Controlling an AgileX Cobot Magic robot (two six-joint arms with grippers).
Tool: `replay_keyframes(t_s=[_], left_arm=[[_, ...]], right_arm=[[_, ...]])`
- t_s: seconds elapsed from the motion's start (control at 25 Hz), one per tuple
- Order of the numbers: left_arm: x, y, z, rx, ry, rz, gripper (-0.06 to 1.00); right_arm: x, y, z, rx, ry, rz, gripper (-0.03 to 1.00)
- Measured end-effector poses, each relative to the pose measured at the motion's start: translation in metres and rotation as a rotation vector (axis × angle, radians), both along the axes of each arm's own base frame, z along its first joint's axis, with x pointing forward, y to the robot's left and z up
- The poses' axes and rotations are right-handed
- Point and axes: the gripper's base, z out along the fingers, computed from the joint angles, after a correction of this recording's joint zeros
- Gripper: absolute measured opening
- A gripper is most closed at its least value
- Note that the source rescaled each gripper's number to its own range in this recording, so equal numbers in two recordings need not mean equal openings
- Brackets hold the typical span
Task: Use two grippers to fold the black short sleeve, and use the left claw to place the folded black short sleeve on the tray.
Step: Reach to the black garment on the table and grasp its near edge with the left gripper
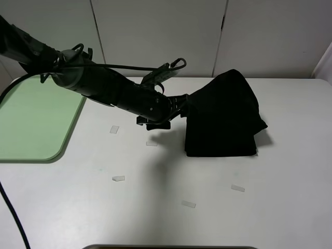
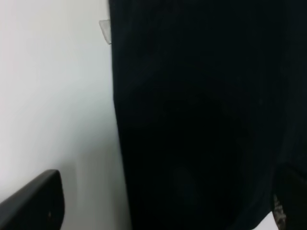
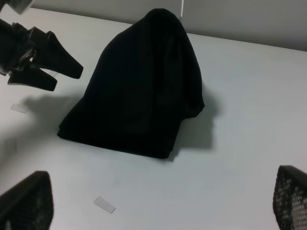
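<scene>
In front of you the white table (image 1: 171, 207) fills the high view. The pale green tray (image 1: 31, 124) lies at nine o'clock, partly cut off at the edge, with nothing on it. The black short sleeve (image 1: 223, 119) sits as a folded heap at about two o'clock from the table's middle, well apart from the tray; its far part bunches up into a peak while the near edge lies flat and square.

Your left arm (image 1: 98, 85) reaches in from ten o'clock, and the left claw (image 1: 179, 106) hangs just beside the shirt's nine o'clock edge. Its fingers stand apart, and the right wrist view shows them clear of the cloth, gripping nothing.

The right claw (image 3: 163, 201) looks down on the heap from above; its two fingertips (image 3: 29, 199) sit wide apart at the picture's corners, holding nothing.

Small clear tape strips (image 1: 118, 178) lie scattered on the table nearer you.
</scene>
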Motion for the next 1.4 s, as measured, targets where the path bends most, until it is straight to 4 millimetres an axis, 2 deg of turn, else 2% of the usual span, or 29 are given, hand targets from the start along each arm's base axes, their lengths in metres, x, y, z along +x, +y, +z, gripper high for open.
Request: replay_keyframes(t_s=[0.64, 0.8, 0.88, 1.4], left_arm=[[-0.0004, -0.0001, -0.0001, 0.004, -0.005, -0.011, 0.85], [0.0016, 0.0022, -0.0013, 0.049, -0.052, -0.029, 0.96], [0.0024, 0.0031, -0.0017, 0.067, -0.070, -0.034, 0.98], [0.0054, -0.0008, 0.0032, 0.020, -0.061, 0.003, 1.00]], right_arm=[[0.0000, 0.0000, 0.0000, 0.000, 0.000, 0.000, 1.00], [0.0000, 0.0000, 0.0000, 0.000, 0.000, 0.000, 1.00], [0.0000, 0.0000, 0.0000, 0.000, 0.000, 0.000, 1.00], [0.0000, 0.0000, 0.0000, 0.000, 0.000, 0.000, 1.00]])
